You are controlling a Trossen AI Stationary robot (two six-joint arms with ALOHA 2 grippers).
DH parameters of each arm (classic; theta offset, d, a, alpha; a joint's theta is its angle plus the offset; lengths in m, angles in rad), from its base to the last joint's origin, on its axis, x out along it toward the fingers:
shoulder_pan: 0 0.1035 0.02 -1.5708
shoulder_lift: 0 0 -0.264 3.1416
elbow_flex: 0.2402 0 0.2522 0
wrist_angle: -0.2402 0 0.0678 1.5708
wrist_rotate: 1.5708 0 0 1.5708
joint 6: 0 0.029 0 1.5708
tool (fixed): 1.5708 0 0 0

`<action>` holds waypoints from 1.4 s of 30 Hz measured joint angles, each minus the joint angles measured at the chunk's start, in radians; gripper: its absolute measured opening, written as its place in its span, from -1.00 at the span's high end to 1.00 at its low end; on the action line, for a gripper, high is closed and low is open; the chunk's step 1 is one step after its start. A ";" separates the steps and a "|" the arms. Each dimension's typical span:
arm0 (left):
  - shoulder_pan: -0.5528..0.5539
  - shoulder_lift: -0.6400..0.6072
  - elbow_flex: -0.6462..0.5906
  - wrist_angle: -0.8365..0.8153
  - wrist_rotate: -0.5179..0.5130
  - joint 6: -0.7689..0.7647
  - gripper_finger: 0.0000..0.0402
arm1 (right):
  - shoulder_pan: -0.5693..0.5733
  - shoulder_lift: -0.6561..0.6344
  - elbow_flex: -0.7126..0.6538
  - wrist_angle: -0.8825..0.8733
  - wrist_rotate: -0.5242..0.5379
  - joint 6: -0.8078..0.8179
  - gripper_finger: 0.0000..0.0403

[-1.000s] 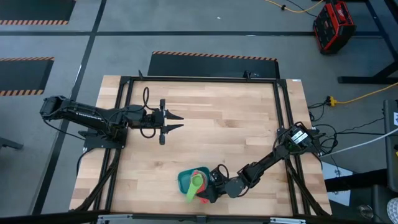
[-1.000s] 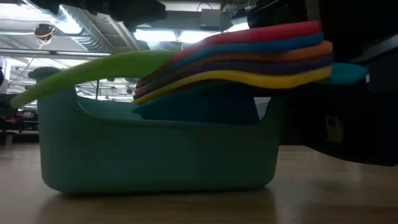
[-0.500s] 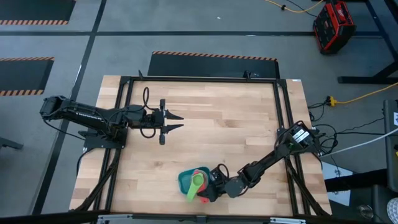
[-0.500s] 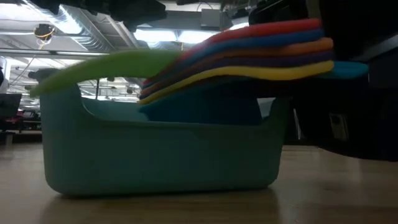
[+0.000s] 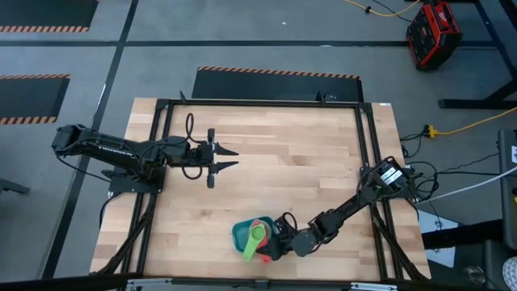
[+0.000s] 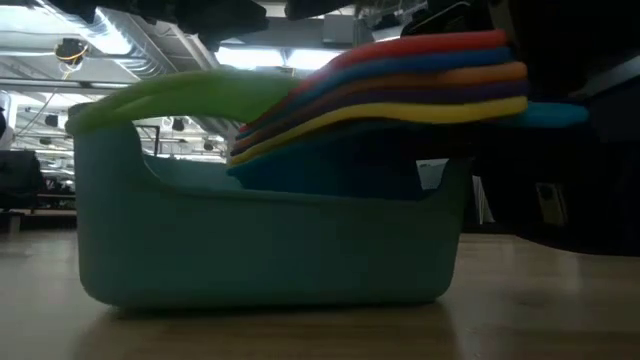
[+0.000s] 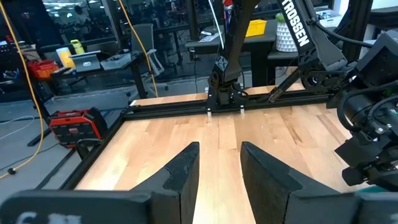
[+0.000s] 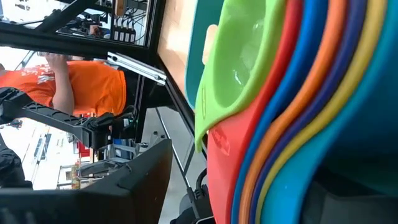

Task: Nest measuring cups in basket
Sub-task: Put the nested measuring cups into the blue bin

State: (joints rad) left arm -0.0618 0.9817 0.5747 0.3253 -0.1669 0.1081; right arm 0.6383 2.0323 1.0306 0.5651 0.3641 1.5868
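Nesting measuring cups [image 6: 400, 85] stacked red, blue, orange, yellow inside teal basket [image 6: 265, 245] near table's front edge, green cup [image 5: 255, 240] uppermost, right gripper [image 5: 273, 242] part open around stacked handles, left gripper [image 5: 228, 158] released, "TROSSEN" on arm [image 7: 293, 22].

— Where's open bench [image 5: 283, 174]?
— Centre and far edge lie bare.
— Obstacles?
— The basket [image 5: 240, 235] of measuring cups [image 5: 257, 237] and the right end effector [image 5: 275, 245] crowd the near edge.

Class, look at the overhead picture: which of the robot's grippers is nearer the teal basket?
Right. The right gripper is at the basket, beside the stacked measuring cups; the left gripper hovers apart over bare table.
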 joint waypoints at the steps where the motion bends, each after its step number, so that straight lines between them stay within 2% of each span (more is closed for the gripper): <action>1: 0.000 0.000 0.000 0.000 0.000 0.000 0.44 | -0.001 0.000 0.000 -0.001 0.000 0.001 -0.20; 30: 0.000 0.000 0.000 0.001 0.000 0.000 0.44 | -0.017 -0.002 0.001 -0.026 -0.078 0.011 -0.20; 42: 0.001 0.000 0.000 0.005 -0.026 -0.001 0.44 | -0.017 -0.002 0.001 -0.033 -0.078 0.015 -0.20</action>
State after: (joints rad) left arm -0.0608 0.9813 0.5747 0.3305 -0.1925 0.1073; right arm 0.6216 2.0308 1.0313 0.5320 0.2859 1.6019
